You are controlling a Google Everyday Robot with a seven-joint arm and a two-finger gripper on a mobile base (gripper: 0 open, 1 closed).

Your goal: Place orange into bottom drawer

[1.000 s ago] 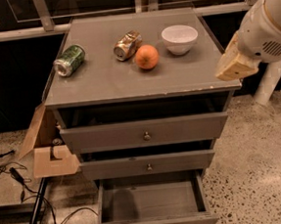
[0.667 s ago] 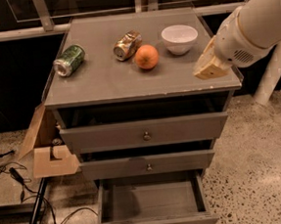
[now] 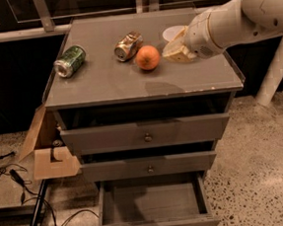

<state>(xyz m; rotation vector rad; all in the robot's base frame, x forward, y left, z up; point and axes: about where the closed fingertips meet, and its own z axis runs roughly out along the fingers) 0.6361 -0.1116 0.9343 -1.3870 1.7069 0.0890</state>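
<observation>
The orange [image 3: 147, 57] lies on top of the grey cabinet [image 3: 104, 86], near the middle. My gripper [image 3: 172, 53] hangs just right of the orange, at the end of the white arm [image 3: 232, 18] that reaches in from the right. It stands close to the fruit and holds nothing that I can see. The bottom drawer [image 3: 153, 203] is pulled out, and its shallow tray shows nothing inside. Its knob sits at the lower edge of the view.
A gold-brown dented can [image 3: 128, 46] lies just left of the orange. A green can [image 3: 70, 61] lies at the cabinet's left. A white bowl [image 3: 174, 33] is partly hidden behind the arm. A cardboard box [image 3: 48, 153] and cables [image 3: 18, 180] are on the floor at left.
The arm has swung left across the cabinet top, from past its right edge to right beside the orange, now covering part of the white bowl.
</observation>
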